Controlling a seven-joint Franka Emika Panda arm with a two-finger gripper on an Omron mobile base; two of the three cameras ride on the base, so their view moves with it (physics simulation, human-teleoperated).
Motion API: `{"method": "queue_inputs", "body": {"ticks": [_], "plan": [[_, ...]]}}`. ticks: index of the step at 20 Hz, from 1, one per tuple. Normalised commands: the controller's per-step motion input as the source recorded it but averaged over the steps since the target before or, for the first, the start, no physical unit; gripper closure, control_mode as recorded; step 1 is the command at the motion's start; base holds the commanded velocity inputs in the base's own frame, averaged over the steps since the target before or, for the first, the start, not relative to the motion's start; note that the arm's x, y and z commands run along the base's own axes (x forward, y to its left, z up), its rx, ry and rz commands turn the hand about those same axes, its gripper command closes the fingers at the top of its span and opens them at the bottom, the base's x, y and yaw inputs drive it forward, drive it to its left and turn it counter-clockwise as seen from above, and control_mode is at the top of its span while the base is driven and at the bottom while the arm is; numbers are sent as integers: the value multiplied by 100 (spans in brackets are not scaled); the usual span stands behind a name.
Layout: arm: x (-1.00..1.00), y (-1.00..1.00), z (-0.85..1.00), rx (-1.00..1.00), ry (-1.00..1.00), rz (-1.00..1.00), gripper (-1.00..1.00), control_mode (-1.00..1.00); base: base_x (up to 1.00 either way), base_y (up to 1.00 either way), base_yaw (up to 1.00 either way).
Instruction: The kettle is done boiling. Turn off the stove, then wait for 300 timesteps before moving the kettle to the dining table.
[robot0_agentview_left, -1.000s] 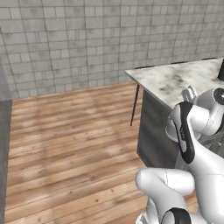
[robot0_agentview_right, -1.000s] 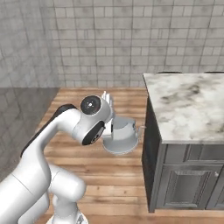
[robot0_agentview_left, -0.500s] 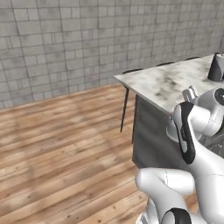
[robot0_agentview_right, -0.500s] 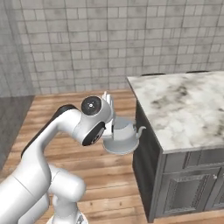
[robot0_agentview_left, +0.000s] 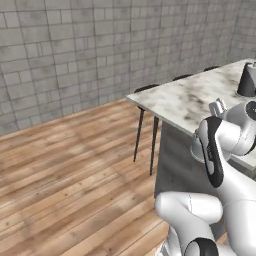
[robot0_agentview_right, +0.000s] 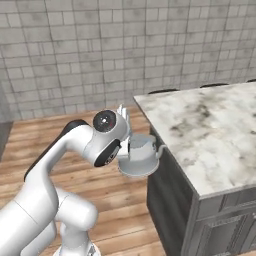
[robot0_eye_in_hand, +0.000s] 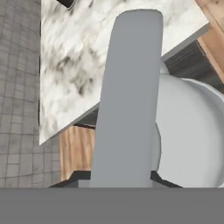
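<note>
Beside the near edge of the dining bench (robot0_agentview_right: 215, 130), the kettle (robot0_agentview_right: 140, 156) hangs in the air above the wooden floor (robot0_agentview_left: 70, 165), level with the dark cabinet face under the marble top and just off its corner. The hand (robot0_agentview_right: 123, 116) is mostly hidden behind the white wrist in the right base view; only pale finger shapes stick up above the kettle. In the hand view the kettle's flat handle (robot0_eye_in_hand: 129, 100) runs lengthwise up the middle and blocks much of the scene, with the rounded silver body (robot0_eye_in_hand: 192, 135) bulging to its right. The fingertips themselves cannot be made out there, but the hand is pressed together on the handle, carrying the kettle.

From the left base view the kettle is almost wholly covered by the arm; only a pale rim shows beside the elbow. A dark cone-shaped object (robot0_agentview_left: 247, 81) stands far back on the marble, cut off by the frame's right edge, and what it is stays unclear. Black stools (robot0_agentview_left: 146, 125) stand along the bench's far side, only their thin legs and seat edges visible.

The bench top is white marble with grey veining over dark panelled cabinets (robot0_agentview_right: 220, 230). Grey stone tiles cover the wall (robot0_agentview_left: 100, 50) behind, and the floor is warm brown planks.
</note>
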Motion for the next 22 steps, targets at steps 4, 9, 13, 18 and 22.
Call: {"method": "queue_inputs", "body": {"ticks": [4,9,13,18,22], "plan": [[0,0,0,0,0,0,100,100,51,62,-29],[0,0,0,0,0,0,100,100,42,62,-32],[0,0,0,0,0,0,100,100,40,60,-32],[0,0,0,0,0,0,100,100,41,60,-32],[0,0,0,0,0,0,100,100,41,61,-33]]}}
